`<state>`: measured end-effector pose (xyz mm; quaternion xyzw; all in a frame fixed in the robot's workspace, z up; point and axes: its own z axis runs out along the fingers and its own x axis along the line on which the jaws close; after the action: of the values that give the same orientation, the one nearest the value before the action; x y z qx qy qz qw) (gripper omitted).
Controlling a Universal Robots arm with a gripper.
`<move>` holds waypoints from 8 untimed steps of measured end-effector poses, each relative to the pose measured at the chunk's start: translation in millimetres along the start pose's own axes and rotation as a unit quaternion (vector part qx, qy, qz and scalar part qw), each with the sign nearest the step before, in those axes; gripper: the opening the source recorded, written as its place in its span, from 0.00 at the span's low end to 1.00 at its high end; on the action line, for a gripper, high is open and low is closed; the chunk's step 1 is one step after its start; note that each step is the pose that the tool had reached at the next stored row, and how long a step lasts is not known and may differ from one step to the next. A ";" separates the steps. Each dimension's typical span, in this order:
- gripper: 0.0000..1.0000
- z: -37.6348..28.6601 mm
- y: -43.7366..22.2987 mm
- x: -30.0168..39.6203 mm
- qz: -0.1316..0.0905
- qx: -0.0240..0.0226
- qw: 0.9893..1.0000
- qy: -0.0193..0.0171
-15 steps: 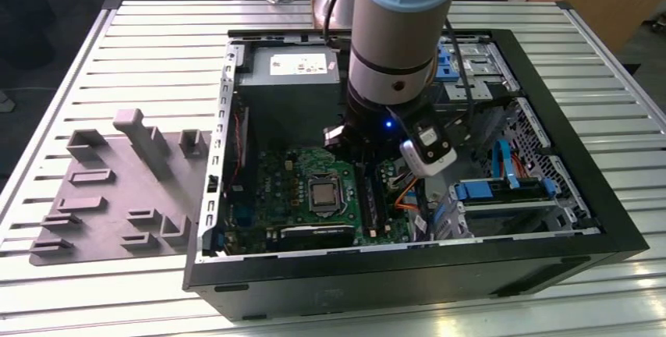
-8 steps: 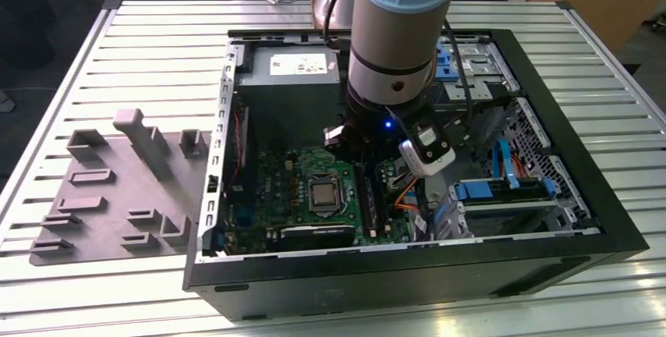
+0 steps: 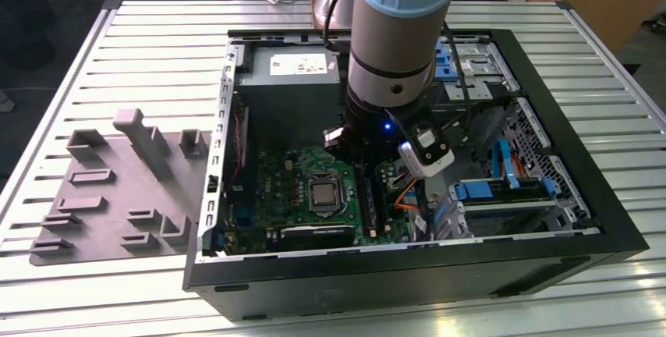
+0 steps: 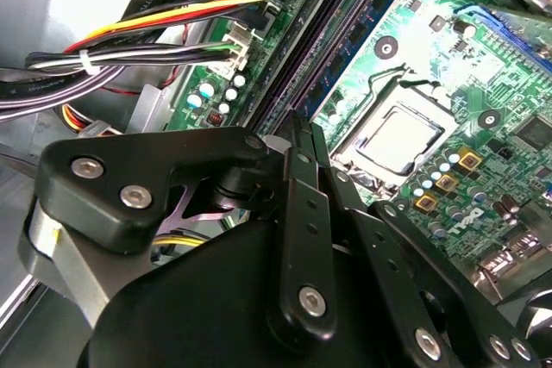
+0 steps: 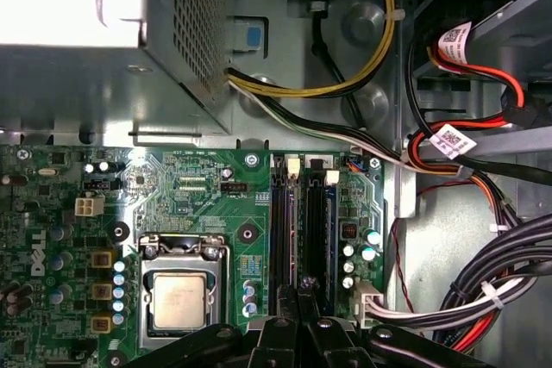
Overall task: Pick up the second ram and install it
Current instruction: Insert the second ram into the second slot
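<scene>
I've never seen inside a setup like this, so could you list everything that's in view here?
Computer case: one, black, open, lying on the slatted table.
Table: one, pale metal slats, under everything.
Tray: one, grey with raised blocks, at the exterior view's left of the case.
Motherboard: one, green, on the case floor.
Processor: one, silver, in its socket on the motherboard.
Memory slots: a few, long, black, beside the processor; whether the second ram sits in one I cannot tell.
Power supply: one, grey box, at the case's far end.
Cables: many, black, red, yellow and orange, along the case side.
Arm: one, grey and pale blue, reaching into the case.
Pincer: one, black, over the memory slots.
</scene>
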<state>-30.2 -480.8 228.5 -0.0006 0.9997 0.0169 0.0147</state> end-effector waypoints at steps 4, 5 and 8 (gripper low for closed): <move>0.12 0.4 0.3 0.4 0.000 0.000 1.000 0.000; 0.12 0.4 0.3 0.5 0.000 0.000 1.000 0.000; 0.12 0.5 0.4 0.7 0.000 0.000 1.000 0.000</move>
<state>-31.0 -480.4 228.0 -0.0006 0.9997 0.0170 0.0146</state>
